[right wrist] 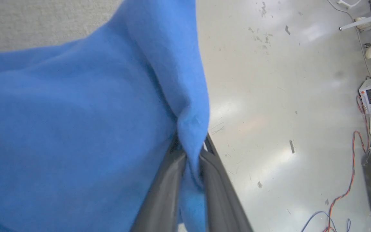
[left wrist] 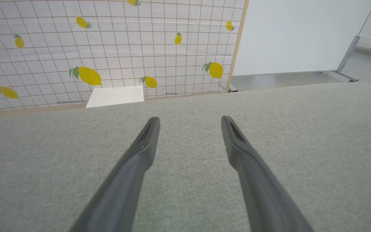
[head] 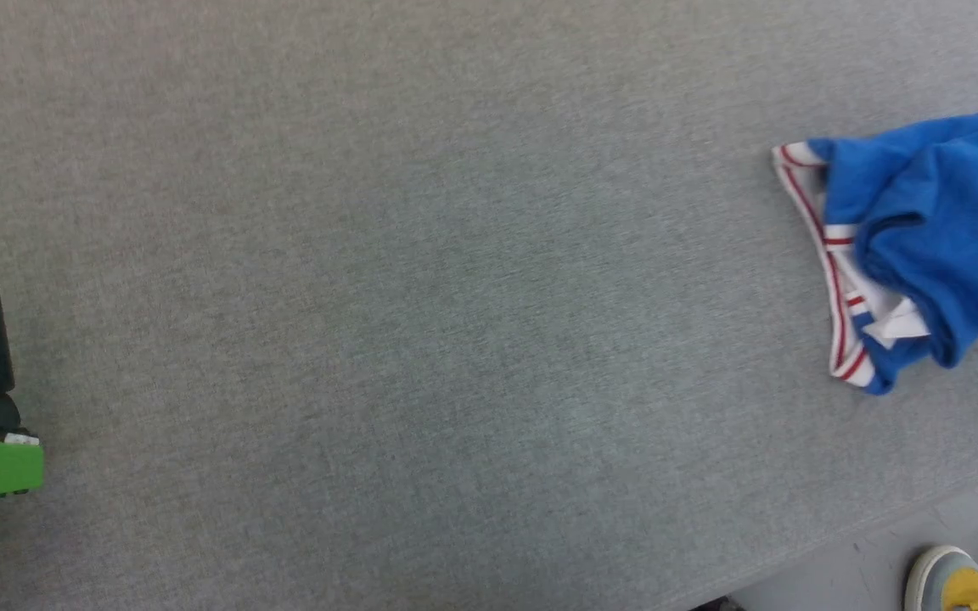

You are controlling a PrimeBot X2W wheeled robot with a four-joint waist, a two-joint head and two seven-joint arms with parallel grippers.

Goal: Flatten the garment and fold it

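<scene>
The blue shirt [head: 930,229] lies bunched at the bench's [head: 421,322] right edge — the right pincer [right wrist: 190,146] pinches 1 fold. The left pincer [left wrist: 190,120] is spread wide, empty. A hard tug could drag the shirt off the bench.

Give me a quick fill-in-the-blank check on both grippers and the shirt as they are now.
1. The right gripper is shut on the ____ cloth of the garment.
2. The left gripper is ____ and holds nothing, above the grey surface.
3. In the head view, the garment lies at the picture's ____ edge.
4. Its trim is striped white and ____.
Missing words: blue; open; right; red.
</scene>
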